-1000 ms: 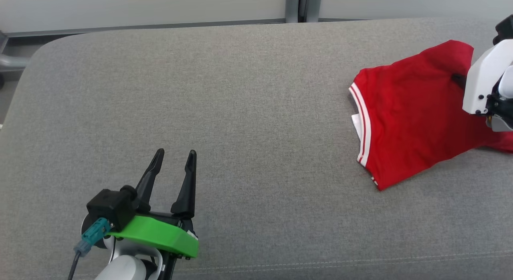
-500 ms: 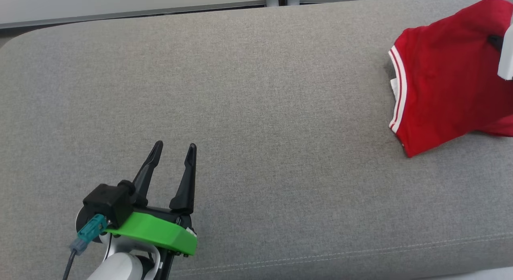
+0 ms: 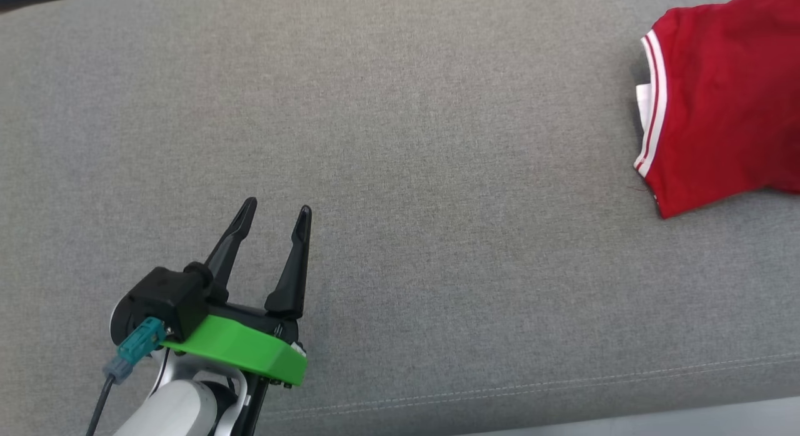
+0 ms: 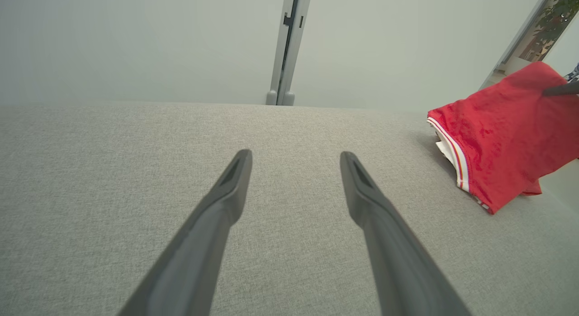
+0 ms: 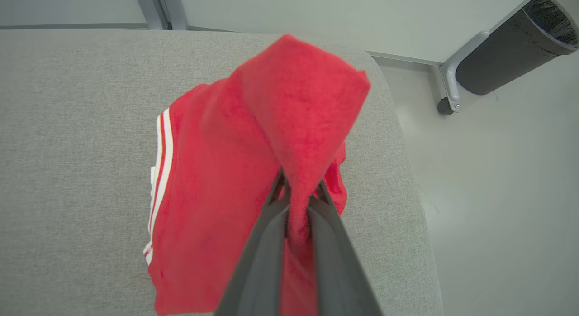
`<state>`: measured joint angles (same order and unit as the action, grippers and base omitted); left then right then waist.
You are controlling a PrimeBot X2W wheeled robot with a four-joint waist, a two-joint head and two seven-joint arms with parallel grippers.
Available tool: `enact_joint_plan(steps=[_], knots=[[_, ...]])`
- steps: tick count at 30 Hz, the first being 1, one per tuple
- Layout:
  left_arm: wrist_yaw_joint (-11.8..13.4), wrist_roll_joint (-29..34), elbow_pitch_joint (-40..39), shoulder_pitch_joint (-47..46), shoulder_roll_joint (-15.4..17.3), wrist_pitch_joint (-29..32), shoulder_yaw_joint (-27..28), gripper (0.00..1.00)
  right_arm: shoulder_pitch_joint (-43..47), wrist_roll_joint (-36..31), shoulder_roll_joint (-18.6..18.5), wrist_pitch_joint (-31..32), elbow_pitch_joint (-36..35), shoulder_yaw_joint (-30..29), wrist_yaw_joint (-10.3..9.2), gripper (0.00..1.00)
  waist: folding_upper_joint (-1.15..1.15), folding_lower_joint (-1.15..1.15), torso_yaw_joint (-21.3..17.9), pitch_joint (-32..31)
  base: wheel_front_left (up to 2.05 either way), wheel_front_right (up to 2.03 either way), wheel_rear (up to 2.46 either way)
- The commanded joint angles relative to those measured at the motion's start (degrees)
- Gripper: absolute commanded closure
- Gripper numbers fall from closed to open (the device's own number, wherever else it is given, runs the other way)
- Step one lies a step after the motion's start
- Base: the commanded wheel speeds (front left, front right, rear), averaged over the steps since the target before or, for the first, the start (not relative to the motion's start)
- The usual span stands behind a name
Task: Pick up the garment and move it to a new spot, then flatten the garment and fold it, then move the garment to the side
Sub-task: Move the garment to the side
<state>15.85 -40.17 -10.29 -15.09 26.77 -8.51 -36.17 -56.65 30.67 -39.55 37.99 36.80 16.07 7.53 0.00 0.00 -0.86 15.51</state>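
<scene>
Two dark fingers of the left gripper (image 3: 277, 206) stand spread apart at the lower left of the head view, with nothing between them, above the grey cushion (image 3: 437, 142). Behind them sit a green collar (image 3: 244, 355) and a teal plug (image 3: 137, 348). The red garment (image 3: 719, 105) lies at the upper right, well apart from that gripper and cut off by the right border. Its white-striped edge faces left, with a scrap of white just beside the stripes.

Seen from the left wrist, the left gripper (image 4: 295, 156) has its jaws wide and empty over bare cushion (image 4: 113, 171). The red garment (image 4: 502, 130) rises in a heap at the right, its lower part resting on the cushion. A pale wall (image 4: 135, 44) and a grey post (image 4: 285, 49) stand beyond.

Seen from the right wrist, the right gripper (image 5: 298, 184) has its jaws pressed together on a fold of the red garment (image 5: 217, 171). The cloth peaks above the fingertips and drapes down onto the cushion (image 5: 68, 126) near its rounded right end. Pale floor (image 5: 497, 193) lies to the right, and a dark cylinder (image 5: 511, 49) on a grey bracket sits at the upper right
</scene>
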Motion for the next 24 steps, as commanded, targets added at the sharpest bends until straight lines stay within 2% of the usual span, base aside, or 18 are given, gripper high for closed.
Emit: enact_joint_plan(steps=[1, 8, 24], knots=[[0.26, 0.54, -0.42, -1.43, 0.68, 0.47, -0.03, 0.0, 0.64, -1.2, -0.57, -1.34, 1.18, -0.65, -0.09, 1.0, 0.0, 0.0, 0.33, 1.99, 0.0, 0.0, 0.0], [0.79, 1.99, -2.6, -3.11, 2.0, 2.23, -0.27, 0.0, 0.59, -5.76, -1.15, -6.88, 6.14, -2.86, -0.09, 1.0, 0.0, 0.0, 0.55, 5.5, 0.0, 0.0, 0.0], [1.9, 4.83, -7.69, -6.09, 3.53, 5.72, -1.8, 0.0, -3.07, -13.14, 1.18, -17.12, 15.48, -5.91, -0.09, 1.0, 0.0, 0.0, -1.91, 9.25, 0.0, 0.0, 0.0]])
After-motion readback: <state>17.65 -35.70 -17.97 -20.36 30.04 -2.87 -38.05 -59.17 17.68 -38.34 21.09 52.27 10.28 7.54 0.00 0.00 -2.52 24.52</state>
